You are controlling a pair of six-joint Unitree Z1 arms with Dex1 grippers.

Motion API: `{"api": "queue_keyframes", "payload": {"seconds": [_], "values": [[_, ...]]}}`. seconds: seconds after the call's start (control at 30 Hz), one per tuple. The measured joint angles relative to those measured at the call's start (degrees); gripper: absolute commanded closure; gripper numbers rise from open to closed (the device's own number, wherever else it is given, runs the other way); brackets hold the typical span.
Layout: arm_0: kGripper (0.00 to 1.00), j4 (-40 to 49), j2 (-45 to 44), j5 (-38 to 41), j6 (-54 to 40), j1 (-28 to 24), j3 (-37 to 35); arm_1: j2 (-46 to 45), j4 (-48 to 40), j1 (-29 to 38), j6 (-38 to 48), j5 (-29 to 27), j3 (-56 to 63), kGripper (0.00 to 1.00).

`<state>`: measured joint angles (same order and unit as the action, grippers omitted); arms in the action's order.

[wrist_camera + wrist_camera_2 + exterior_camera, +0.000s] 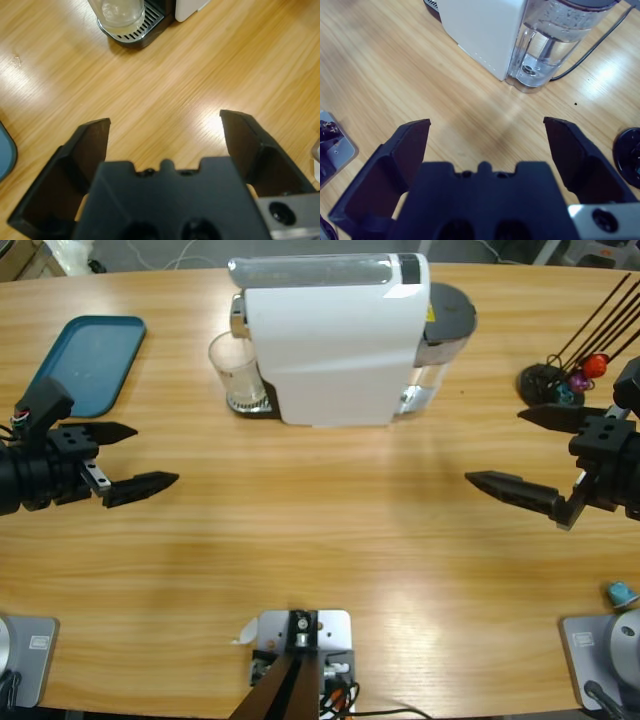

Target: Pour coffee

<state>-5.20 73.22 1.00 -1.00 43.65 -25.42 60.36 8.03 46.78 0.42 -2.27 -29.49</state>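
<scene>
A white coffee machine (330,340) stands at the table's far middle. A small clear glass (236,370) sits upright on its drip tray (140,31) under the spout. In the left wrist view the glass (120,12) looks empty. My left gripper (155,454) hovers open at the left, well short of the glass, with nothing between its jaws (165,117). My right gripper (493,447) is open and holds nothing at the right, facing the machine's clear water tank (555,45).
A teal tray (85,360) lies at the far left. A black capsule stand (548,382) with coloured capsules is at the far right. One teal capsule (620,592) lies near the right front. A black cable (600,47) runs behind the tank.
</scene>
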Motion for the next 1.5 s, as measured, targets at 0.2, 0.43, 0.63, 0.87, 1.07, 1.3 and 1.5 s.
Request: {"api": "queue_keyframes", "payload": {"seconds": [0.2,0.43,0.63,0.87,1.07,1.3,1.5], "values": [[0.032,-0.2,0.7,0.0,0.0,0.0,0.0,0.0,0.0,0.0,0.0,0.3,0.0,0.000],[0.036,-0.3,0.8,0.0,0.0,0.1,0.0,0.5,0.0,0.0,0.0,0.4,0.0,0.000],[0.036,-0.3,0.8,0.0,0.0,0.1,0.0,0.5,0.0,0.0,0.0,0.4,0.0,0.000],[0.046,-0.3,0.8,0.0,-0.3,0.1,0.0,0.5,0.0,0.0,0.0,0.4,0.0,0.000],[0.046,-0.3,0.8,0.0,-0.3,0.2,0.0,0.6,0.0,0.0,0.0,1.1,0.0,0.000],[0.046,-0.3,1.1,0.0,-0.3,0.2,0.0,0.6,0.0,0.0,-0.2,1.2,0.0,0.000],[0.046,-0.4,1.6,0.0,-0.3,0.2,0.0,0.8,0.0,0.0,-0.2,1.2,0.0,0.000]]}}
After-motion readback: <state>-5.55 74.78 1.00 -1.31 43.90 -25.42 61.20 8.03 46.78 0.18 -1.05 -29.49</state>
